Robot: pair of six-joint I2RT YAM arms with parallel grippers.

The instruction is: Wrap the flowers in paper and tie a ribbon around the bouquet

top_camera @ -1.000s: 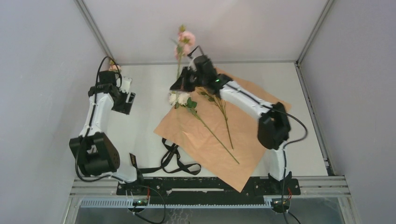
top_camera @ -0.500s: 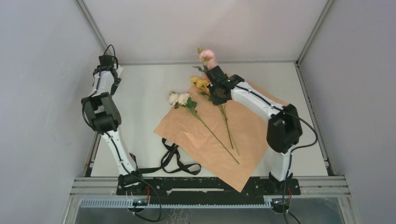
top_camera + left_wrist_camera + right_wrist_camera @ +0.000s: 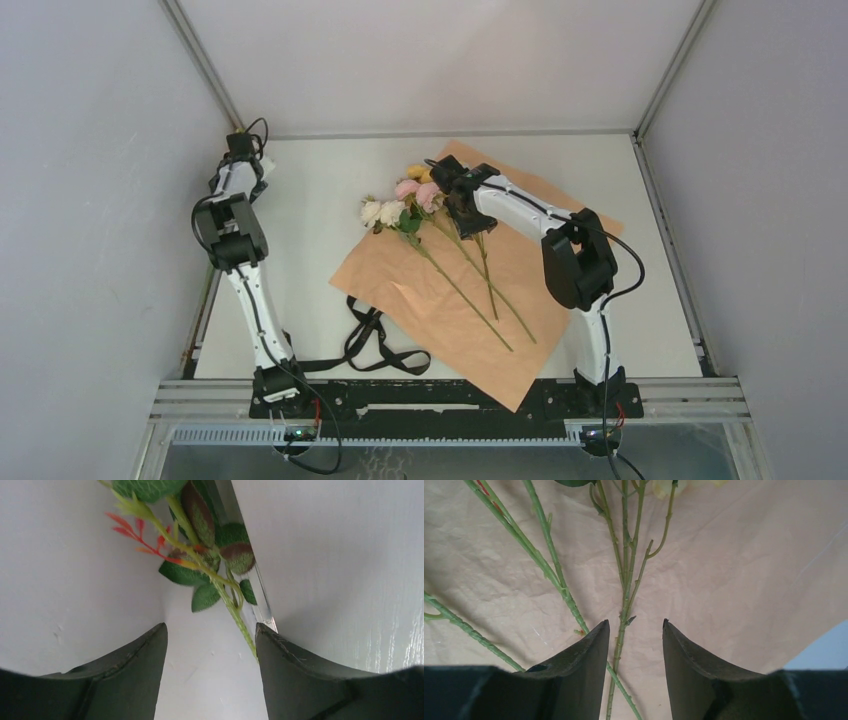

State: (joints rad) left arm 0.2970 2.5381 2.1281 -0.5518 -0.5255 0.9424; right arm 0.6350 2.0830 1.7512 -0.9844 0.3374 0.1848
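- The white table (image 3: pixel 320 190) stood inside grey walls (image 3: pixel 90 200).
- The paper (image 3: pixel 440 300) lay peach side up, reaching the near edge; the flowers (image 3: pixel 412 192) lay across it.
- The ribbon (image 3: pixel 375 345) lay by the near edge.
- Only the left wrist view showed a leafy sprig (image 3: pixel 200 565) in the far left corner, between the wide-apart, empty fingers of the left gripper (image 3: pixel 210 626).
- The right gripper (image 3: pixel 634 622) hung half open over the flowers, pinching nothing.
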